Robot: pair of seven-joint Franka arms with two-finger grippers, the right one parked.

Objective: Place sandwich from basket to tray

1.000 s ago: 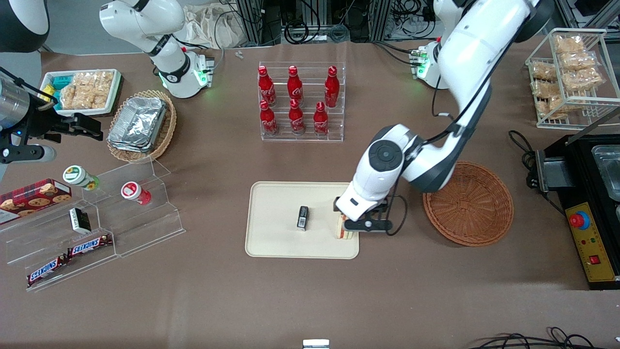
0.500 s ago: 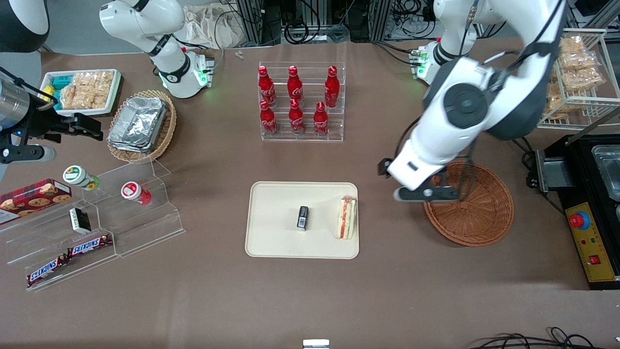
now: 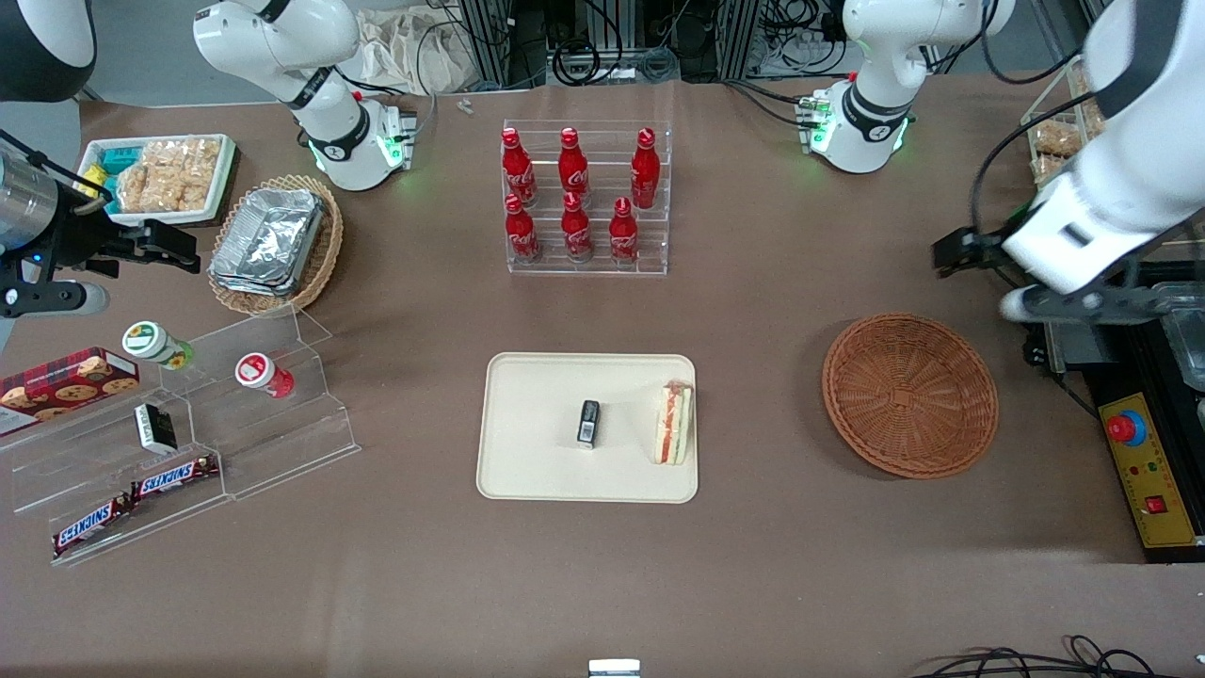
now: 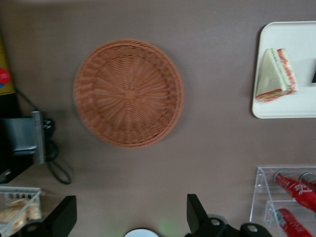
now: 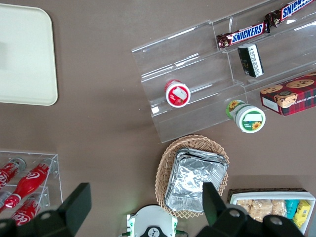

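Sandwich (image 3: 673, 423) is what I check first: it lies on the tray (image 3: 537, 471), at the edge closest to the basket (image 3: 909, 395), with its red and green filling facing up. From my seat I also see a small black packet (image 3: 588, 422) standing near the middle of the tray, just beside the sandwich but not touching it. The basket holds nothing and sits on the brown table (image 3: 753, 565), near the tray, toward the working arm's end. My gripper (image 3: 1073, 303) hangs high above the table at that same end, farther from the front camera than the basket and well apart from the sandwich, over the edge of a black control box (image 3: 1153, 471) with a red button. In the wrist view its two dark fingers (image 4: 196, 213) stand wide apart with nothing between them, and the basket (image 4: 129, 93) and the sandwich (image 4: 276, 75) on the tray (image 4: 291, 106) both show far below. A clear rack of red bottles (image 3: 574, 198) stands farther from the front camera than the tray
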